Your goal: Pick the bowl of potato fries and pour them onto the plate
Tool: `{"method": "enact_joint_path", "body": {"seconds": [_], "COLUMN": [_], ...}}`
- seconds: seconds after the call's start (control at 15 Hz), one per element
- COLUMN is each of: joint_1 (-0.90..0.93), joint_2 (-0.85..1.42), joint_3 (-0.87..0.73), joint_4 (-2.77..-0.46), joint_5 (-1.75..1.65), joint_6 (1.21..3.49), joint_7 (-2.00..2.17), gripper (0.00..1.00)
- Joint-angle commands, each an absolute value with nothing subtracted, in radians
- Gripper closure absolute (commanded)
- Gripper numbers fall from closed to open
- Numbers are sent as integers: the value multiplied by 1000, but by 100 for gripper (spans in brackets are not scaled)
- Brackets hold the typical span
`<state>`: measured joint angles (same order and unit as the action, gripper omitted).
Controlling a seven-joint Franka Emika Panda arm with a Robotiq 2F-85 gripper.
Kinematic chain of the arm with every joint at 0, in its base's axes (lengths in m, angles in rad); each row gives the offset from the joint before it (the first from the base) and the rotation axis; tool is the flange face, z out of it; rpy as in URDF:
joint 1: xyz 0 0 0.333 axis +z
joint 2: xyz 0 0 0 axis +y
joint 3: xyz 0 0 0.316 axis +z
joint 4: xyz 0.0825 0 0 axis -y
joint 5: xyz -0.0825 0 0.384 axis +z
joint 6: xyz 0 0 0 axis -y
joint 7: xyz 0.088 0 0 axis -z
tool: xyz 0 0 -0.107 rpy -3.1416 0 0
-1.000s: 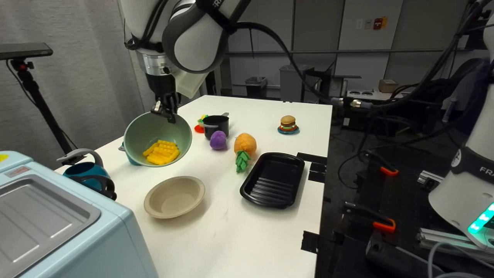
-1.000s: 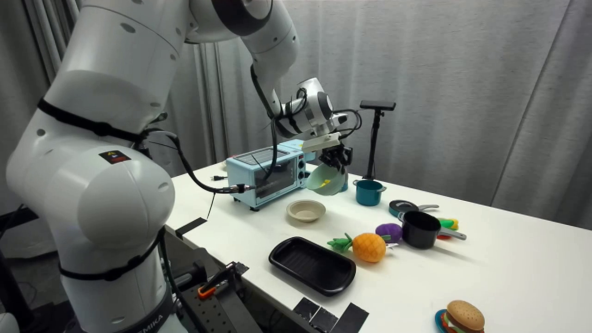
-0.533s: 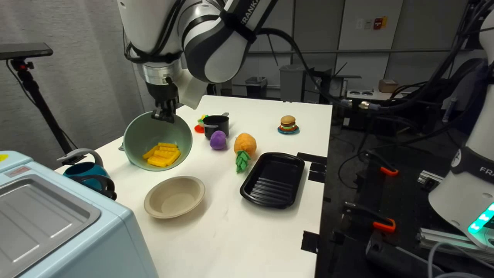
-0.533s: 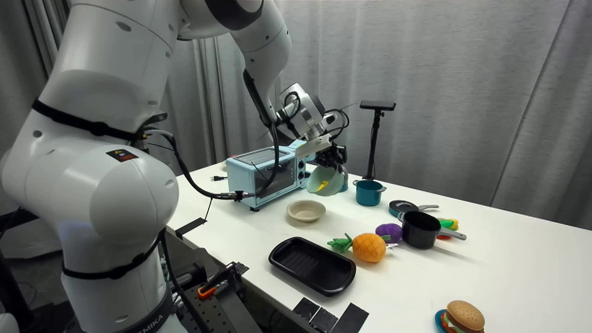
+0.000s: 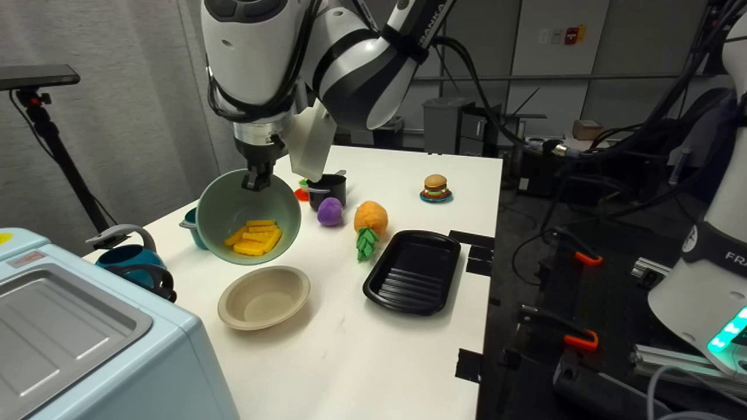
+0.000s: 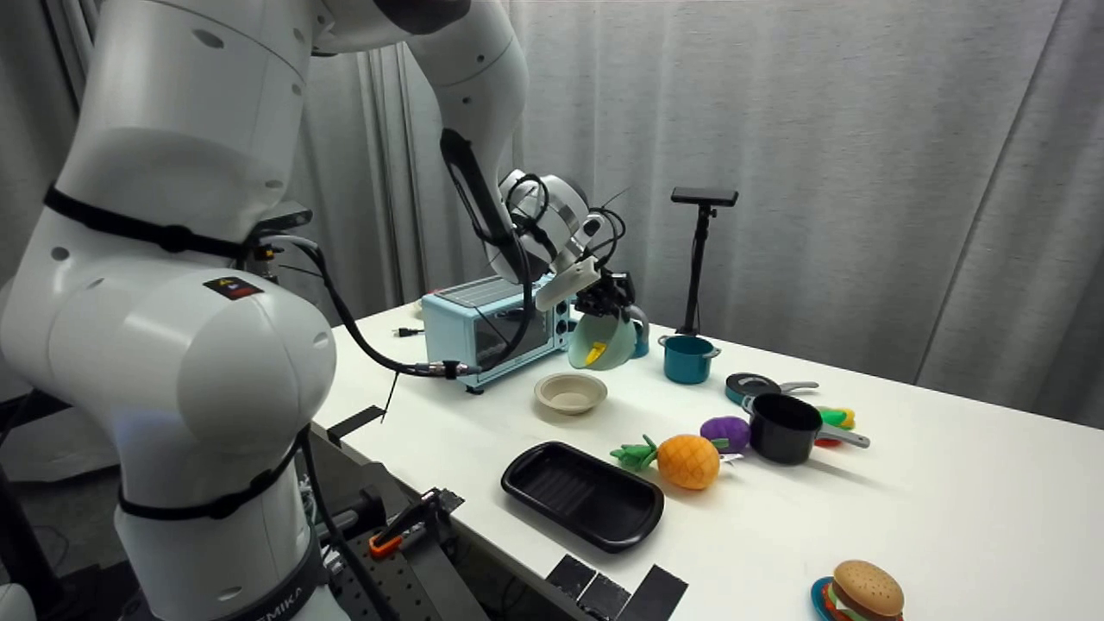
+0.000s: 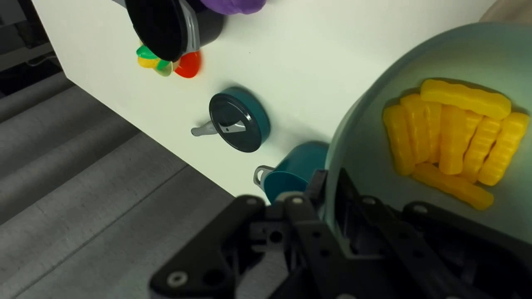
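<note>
Jaws drawn almost together, I pinch the rim of one mint-green bowl (image 5: 242,209); only its thin wall fills the gap, one jaw on the inside and one on the outside. I hold the bowl tilted, and in an exterior view its mouth faces the near side. In both exterior views it is near one cream plate (image 5: 264,298); whether it is straight above that plate I cannot tell. The yellow fries (image 7: 451,139) lie heaped inside my bowl: in the wrist view I count at least seven, but they overlap, so the full number escapes me. The plate sits on the white desk (image 5: 350,361). In an exterior view, I see one pale-blue oven (image 5: 111,361) near and to the left of it, and one black ribbed tray (image 5: 413,274) to its right. Farther off than the tray there are one orange toy pineapple (image 5: 370,220) and, left of that, one purple toy (image 5: 330,212) just beside one black pot (image 5: 328,190). One toy burger (image 5: 435,185) on one blue saucer (image 5: 436,199) stands toward the far right. In an exterior view, one teal pot (image 6: 687,360) stands to the right of my bowl, with one dark-lidded pan (image 6: 752,385) farther right.
</note>
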<state>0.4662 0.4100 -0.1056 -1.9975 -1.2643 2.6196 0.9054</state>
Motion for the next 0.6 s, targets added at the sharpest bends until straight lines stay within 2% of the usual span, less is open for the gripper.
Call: {"method": "enact_joint_path", "body": {"seconds": [0.0,0.4,0.47,0.53], "joint_1": [489,485,479,479], "joint_2": [358,340,383,380], "joint_3": [-123,-115,-105,-105], "joint_4": [-2056,-2083,-2047,-2051], "joint_5": [-1385,-1505,-1459,-1468], "joint_6": [2642,2648,2620,2620], "joint_7": [1007,1154,1099,1114], "gripper": [98,98,91,91]}}
